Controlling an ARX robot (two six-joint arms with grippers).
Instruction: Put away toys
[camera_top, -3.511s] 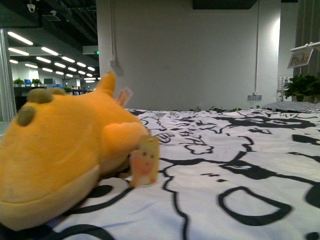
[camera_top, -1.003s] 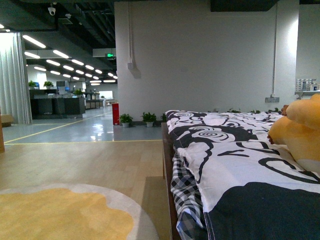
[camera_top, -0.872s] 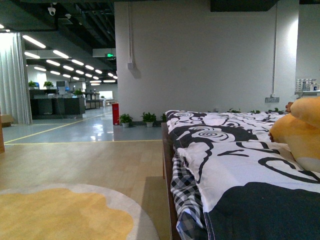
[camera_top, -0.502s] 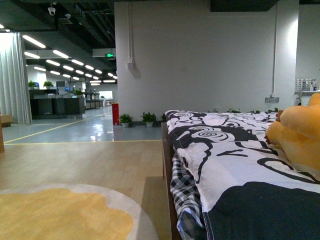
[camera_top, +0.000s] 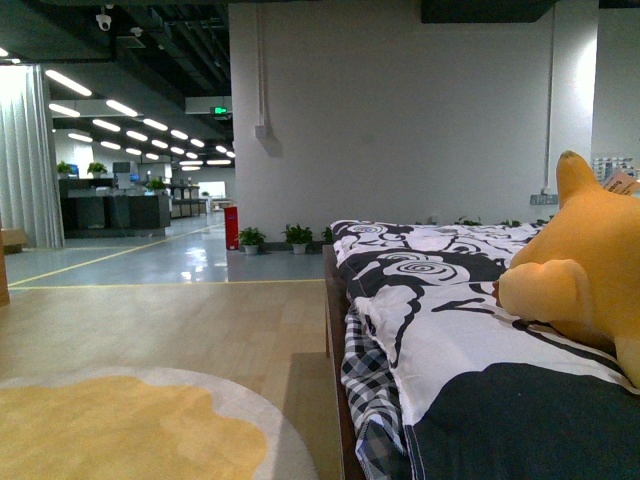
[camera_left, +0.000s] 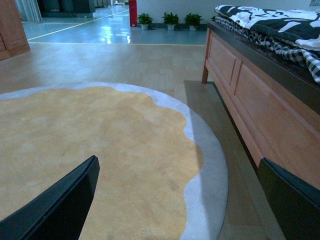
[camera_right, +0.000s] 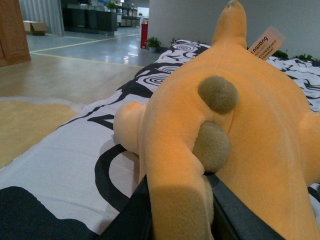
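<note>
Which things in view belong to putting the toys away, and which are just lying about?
Job in hand: orange plush animal, clamped in the right pincer; left pincer, open and empty.
Just lying about: black-and-white duvet, wooden bed frame, yellow rug, potted plants.

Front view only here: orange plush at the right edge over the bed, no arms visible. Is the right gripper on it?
Observer: Yes, the right gripper is shut on the orange plush toy.
Operator: Where on it?
Observer: A narrow end, just past two olive-brown bumps.
Operator: Left arm?
Observer: Left gripper is open, nothing between its fingers; yellow rug ahead.
</note>
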